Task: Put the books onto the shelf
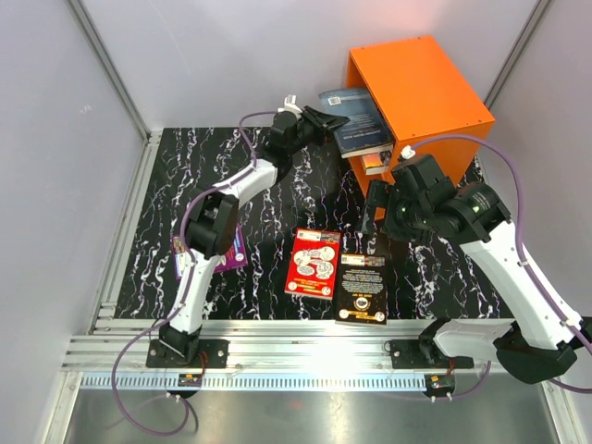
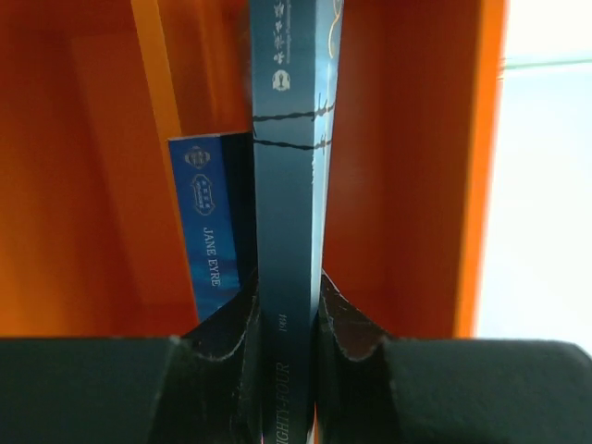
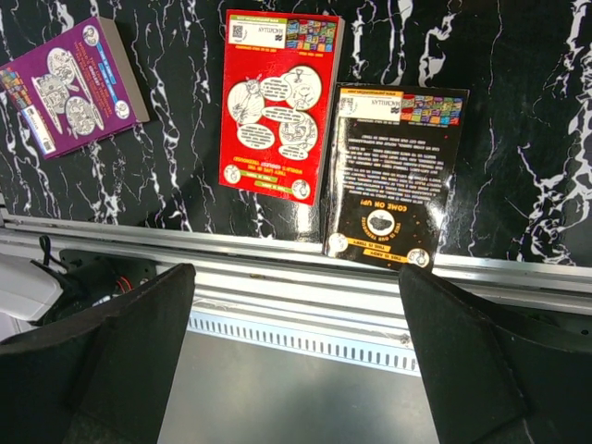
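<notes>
Left tool, pinching the grey-blue book by its spine edge at the shelf mouth, is best held square so it is slid fully in beside the blue book before release, while the right tool is spread over the worktop.

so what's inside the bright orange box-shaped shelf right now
A blue Jane Eyre book, plus the grey-blue book that the left gripper holds partly inside. The space behind them is hidden.
</notes>
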